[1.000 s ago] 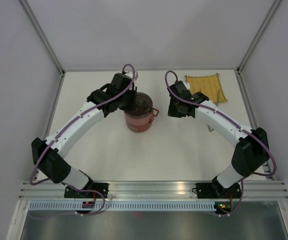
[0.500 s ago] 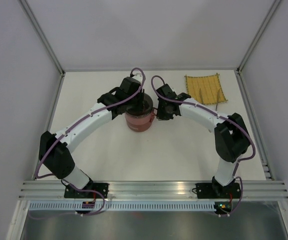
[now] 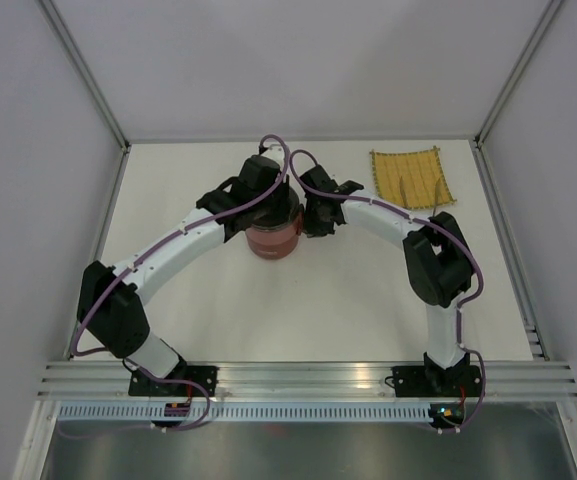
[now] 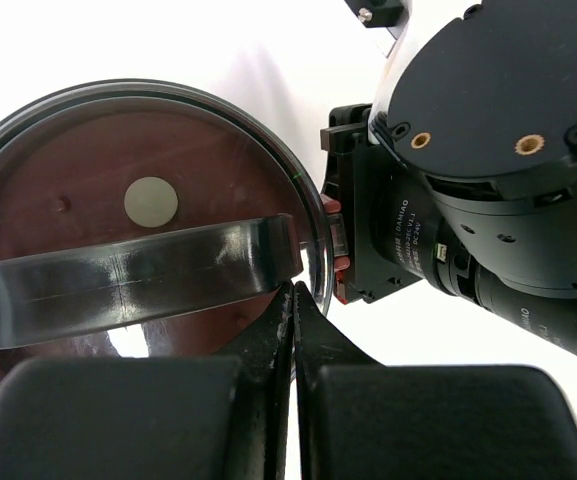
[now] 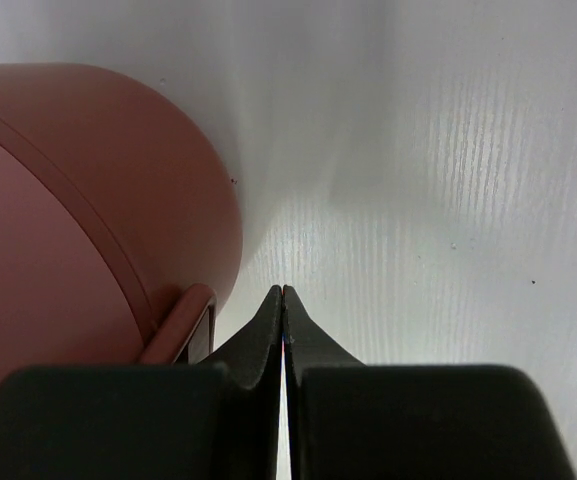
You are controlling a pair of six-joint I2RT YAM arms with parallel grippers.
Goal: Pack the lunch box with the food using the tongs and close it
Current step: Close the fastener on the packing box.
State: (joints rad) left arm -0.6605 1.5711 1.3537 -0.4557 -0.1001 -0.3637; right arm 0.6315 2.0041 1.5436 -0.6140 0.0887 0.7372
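Both arms have swung inward. The left gripper (image 4: 293, 292) now hangs over the lunch box (image 3: 273, 243), pinched tight on nothing, its tips at the rim of the lid (image 4: 68, 165). The right gripper (image 5: 283, 292), likewise pinched empty, sits just beside the box's side clasp (image 5: 183, 325). The box stands left of the mat (image 3: 411, 177).

A white table (image 3: 218, 290) carries a dark-red lunch box (image 3: 271, 243), lid on, standing near its middle, while a yellow woven mat (image 3: 411, 177) lies flat in the far right corner, well apart.
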